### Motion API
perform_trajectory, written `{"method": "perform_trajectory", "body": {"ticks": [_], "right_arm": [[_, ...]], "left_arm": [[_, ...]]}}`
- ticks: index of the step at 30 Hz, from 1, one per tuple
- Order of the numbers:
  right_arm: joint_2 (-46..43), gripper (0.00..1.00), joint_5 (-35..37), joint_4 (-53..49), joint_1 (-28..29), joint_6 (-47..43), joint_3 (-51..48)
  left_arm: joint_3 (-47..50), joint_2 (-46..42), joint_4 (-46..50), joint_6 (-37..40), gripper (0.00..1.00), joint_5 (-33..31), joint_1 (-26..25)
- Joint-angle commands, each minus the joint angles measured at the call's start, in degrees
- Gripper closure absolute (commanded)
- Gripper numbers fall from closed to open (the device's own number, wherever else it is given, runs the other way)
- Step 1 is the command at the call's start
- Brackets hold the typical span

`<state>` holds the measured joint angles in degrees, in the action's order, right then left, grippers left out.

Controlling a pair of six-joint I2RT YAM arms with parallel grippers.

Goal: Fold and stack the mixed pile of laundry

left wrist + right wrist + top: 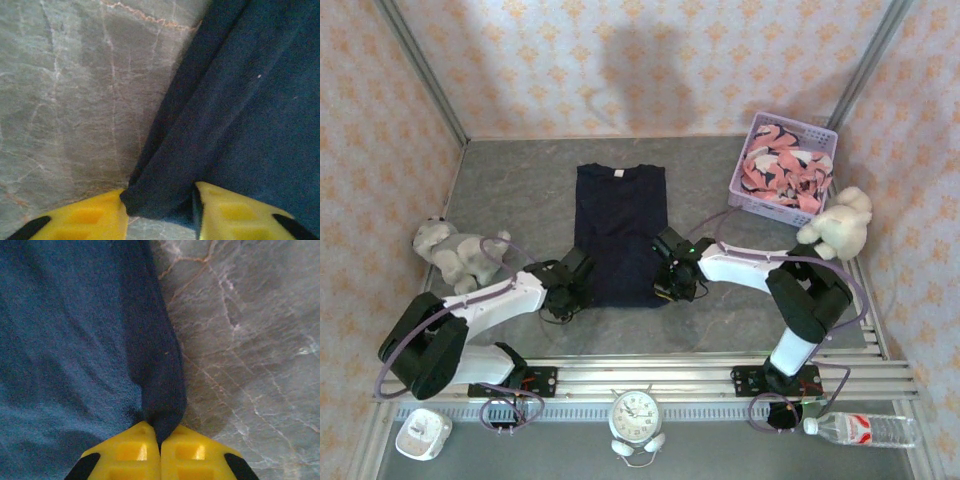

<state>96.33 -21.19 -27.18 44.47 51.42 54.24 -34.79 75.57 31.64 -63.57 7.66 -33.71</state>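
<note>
Room's decent here. The left gripper (567,287) has bare table (515,195) to its left and ahead, up to the grey plush toy (455,252) sitting further out on that side. Ahead of both grippers the navy shirt (620,210) lies flat, nothing tall before the back wall. The right gripper (675,272) has open tabletop to its right. The lavender basket (765,205) blocks ahead-right, with the cream plush toy (840,222) just beside it.

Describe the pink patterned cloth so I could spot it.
A lavender basket stands far right on the table. The salmon-pink cloth lies bunched inside; its navy-and-white print separates it from the plain navy shirt spread mid-table.
</note>
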Motion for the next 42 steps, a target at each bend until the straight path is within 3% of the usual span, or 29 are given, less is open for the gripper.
{"method": "perform_trajectory", "body": {"ticks": [1,9,12,14,20,26,30,33,37,42], "right_arm": [[1.2,0.96,2.7,-0.7,0.2,-1.6,1.1],[0.3,0.98,4.0,-3.8,0.2,-4.2,1.9],[0.1,0.99,4.2,-5.0,0.3,-5.5,2.3],[-0.3,0.99,4.7,-7.1,0.4,-6.6,2.9],[-3.8,1.0,5.1,-12.8,3.9,-7.9,2.4],[-10.2,1.0,3.5,-17.1,11.5,-2.2,0.8],[-16.6,0.99,5.1,-20.7,12.4,0.6,2.4],[-19.1,0.98,5.6,-22.1,11.1,0.5,5.3],[-18.0,0.98,4.2,-22.5,7.6,-2.0,11.1],[-13.0,0.98,3.5,-23.4,1.8,-6.0,18.8]], "left_arm": [[-2.8,2.7,-0.2,1.2,0.74,-0.1,0.2],[-2.3,3.3,2.8,5.4,0.78,-4.0,2.4],[-1.6,3.4,1.6,7.1,0.97,-2.4,4.0],[-2.3,2.3,3.5,8.5,1.0,-2.5,4.0],[-1.2,-8.7,12.7,8.7,1.0,-2.1,2.1],[2.0,-24.5,22.8,0.3,1.0,-1.7,-2.1],[-2.1,-31.6,27.5,-2.6,1.0,-4.9,-2.0],[-7.6,-30.6,27.8,-1.6,1.0,-7.8,-1.9],[-17.9,-21.9,27.6,4.3,1.0,-9.6,-0.2],[-27.7,-13.4,24.0,10.7,1.0,-9.2,6.0]]}}
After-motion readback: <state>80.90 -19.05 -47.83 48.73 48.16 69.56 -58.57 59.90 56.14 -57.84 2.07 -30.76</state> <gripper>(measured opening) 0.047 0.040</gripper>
